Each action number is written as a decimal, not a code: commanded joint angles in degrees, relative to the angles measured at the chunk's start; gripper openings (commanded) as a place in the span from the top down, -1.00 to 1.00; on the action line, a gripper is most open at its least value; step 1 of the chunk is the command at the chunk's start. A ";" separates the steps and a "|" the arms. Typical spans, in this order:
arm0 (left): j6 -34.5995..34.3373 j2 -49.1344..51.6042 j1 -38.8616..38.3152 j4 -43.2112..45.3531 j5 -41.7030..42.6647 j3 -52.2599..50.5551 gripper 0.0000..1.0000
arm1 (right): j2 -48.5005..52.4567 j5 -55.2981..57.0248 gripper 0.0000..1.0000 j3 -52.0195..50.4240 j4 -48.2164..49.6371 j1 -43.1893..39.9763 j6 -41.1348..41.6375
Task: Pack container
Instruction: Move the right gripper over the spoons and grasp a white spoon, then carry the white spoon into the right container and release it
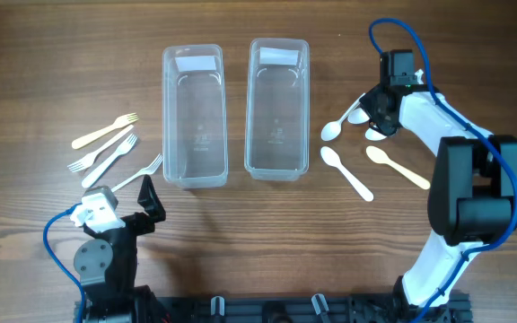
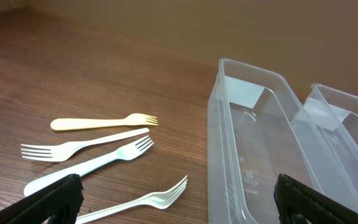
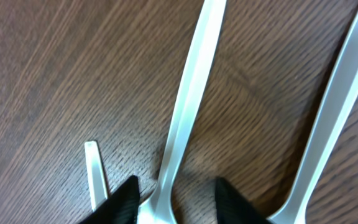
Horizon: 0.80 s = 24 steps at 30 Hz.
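Two clear rectangular plastic containers stand side by side at 12 o'clock on the dark wood-grain tabletop, long sides nearly touching: left container, right container. At approx. 9 o'clock, near the left container, four plastic forks lie flat. The cream fork is furthest up, w/ three white forks below it. One white fork has its tines pointing away from the containers, the rest point toward them. The left gripper sits at 7 o'clock, low by the tabletop's near edge, spread wide and holding nothing. In the wrist view its black fingers sit at the bottom corners, w/ the forks and left container ahead. At 3 o'clock, right of the right container, a long white spoon and a cream spoon lie apart, both angled. The right gripper is down at 2 o'clock among a bunch of white spoons. In its wrist view the fingertips straddle one white spoon handle lying on the wood. The gripper is partly closed: one pad is right at the handle, but bare wood shows betw. the handle and the other pad, so it isn't pinching. A second white handle runs alongside at 3 o'clock of it, and a short white handle tip shows at 8 o'clock.
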 commanded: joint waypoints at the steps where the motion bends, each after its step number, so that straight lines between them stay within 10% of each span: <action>1: -0.33 -0.42 -0.20 0.20 0.66 -0.26 -1.00 | 1.92 -2.71 0.38 0.48 -1.53 -0.20 3.10; 24: -0.33 -0.42 -0.22 0.20 0.66 -0.26 -0.99 | 1.90 -5.07 0.57 0.50 -2.54 -0.20 4.68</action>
